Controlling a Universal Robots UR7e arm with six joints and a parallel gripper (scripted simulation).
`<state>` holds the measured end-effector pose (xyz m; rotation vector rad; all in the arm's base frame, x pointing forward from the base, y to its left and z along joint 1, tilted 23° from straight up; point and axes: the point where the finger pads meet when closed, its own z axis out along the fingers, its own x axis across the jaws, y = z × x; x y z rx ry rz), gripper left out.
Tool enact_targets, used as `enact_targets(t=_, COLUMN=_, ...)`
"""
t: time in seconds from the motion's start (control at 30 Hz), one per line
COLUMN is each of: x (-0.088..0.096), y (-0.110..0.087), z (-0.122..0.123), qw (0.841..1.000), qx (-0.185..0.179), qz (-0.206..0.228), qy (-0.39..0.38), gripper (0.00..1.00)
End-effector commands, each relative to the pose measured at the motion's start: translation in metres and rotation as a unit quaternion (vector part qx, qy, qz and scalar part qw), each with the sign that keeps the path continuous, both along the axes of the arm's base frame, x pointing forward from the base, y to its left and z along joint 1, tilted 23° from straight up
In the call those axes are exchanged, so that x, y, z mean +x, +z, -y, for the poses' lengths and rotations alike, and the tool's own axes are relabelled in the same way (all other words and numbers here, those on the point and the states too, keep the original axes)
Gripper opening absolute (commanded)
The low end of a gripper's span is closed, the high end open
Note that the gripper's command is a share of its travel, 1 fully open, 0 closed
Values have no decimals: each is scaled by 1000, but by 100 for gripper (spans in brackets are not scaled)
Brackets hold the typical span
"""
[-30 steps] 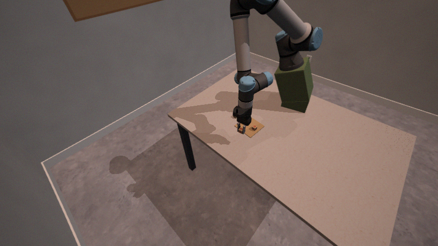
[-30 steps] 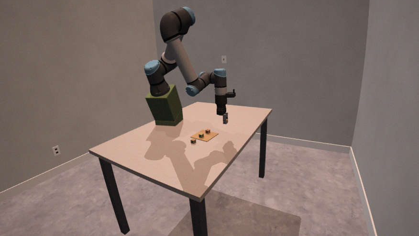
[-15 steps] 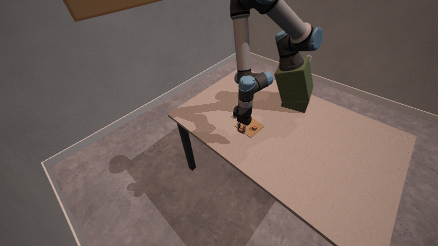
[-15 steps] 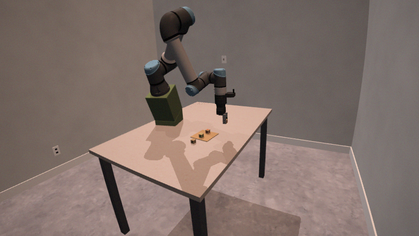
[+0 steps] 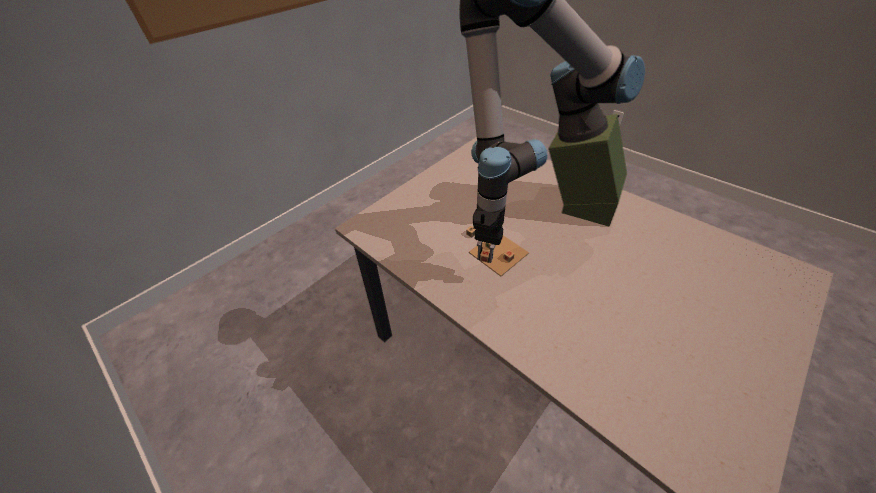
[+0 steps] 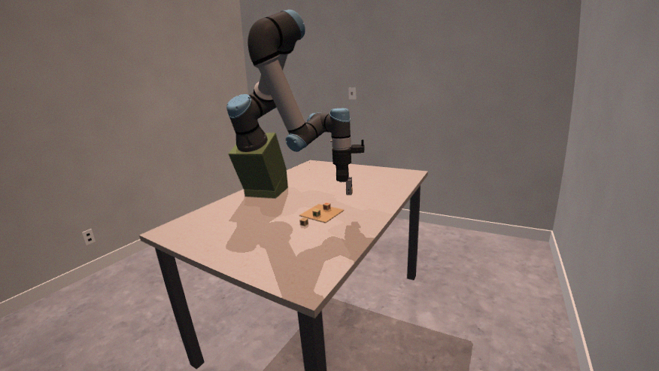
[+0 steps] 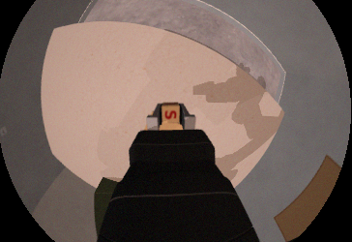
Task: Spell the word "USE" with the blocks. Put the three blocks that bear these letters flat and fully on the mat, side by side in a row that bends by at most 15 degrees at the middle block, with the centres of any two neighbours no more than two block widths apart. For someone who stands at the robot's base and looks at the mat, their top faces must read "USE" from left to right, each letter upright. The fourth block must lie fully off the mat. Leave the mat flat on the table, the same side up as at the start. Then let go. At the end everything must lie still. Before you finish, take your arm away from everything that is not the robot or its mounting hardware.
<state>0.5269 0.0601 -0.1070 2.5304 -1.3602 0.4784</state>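
My gripper (image 5: 485,257) (image 6: 348,192) (image 7: 170,109) is shut on the S block (image 5: 485,255) (image 7: 170,114), held well above the table. Its red S faces up and shows turned on its side in the wrist view. The orange mat (image 5: 500,268) (image 6: 331,215) lies flat. A block with reddish marks (image 5: 509,255) (image 6: 326,206) and a block with green sides (image 6: 316,212) stand apart on it. The fourth block (image 5: 470,231) (image 6: 303,221) lies off the mat, near its edge. The letters on these three are too small to read; the fingers partly hide the green-sided block in the top view.
The pale table (image 5: 646,306) (image 6: 194,240) carries the green robot pedestal (image 5: 591,177) (image 6: 262,167) at its back side. The arm's shadow falls across the table. The mat stands nearer the table's middle than its long front edge.
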Motion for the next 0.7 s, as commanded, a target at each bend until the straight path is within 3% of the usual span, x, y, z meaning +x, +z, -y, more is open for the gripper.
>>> enact_targets(t=0.0, x=-12, y=0, z=6, qw=998, qx=-12, qz=-24, qy=64, gripper=49)
enact_targets(t=0.67, x=-51, y=1, z=25, qw=964, qx=-47, qz=-92, qy=245, gripper=49)
